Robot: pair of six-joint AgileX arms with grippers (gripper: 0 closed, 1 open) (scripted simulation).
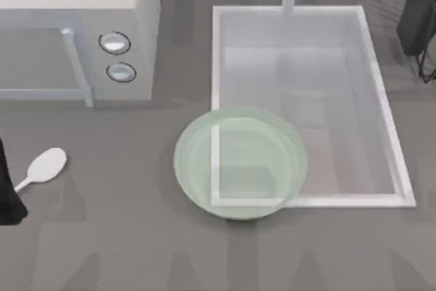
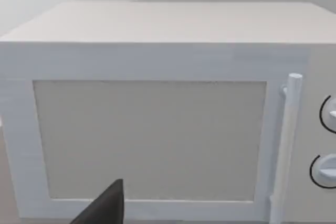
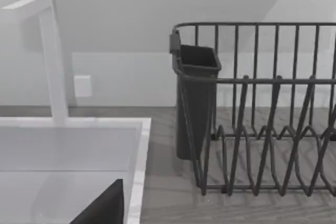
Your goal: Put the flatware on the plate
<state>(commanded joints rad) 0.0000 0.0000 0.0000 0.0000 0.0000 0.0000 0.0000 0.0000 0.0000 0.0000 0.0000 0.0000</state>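
1. Spoon (image 1: 45,167) is lying on the counter at the table's far left, well apart from the plate (image 1: 197,182); plate is sitting at centre, overlapping the sink (image 1: 385,120) corner.
2. Left gripper (image 1: 7,195) is hanging at the left edge, just beside the spoon handle; cannot tell how it is set; it is facing the microwave (image 2: 157,56); nothing looks grasped.
3. Right arm is sitting parked by the dish rack (image 3: 262,129).
4. Judged step: pickup not yet made; next move is calling for a descent onto the handle.
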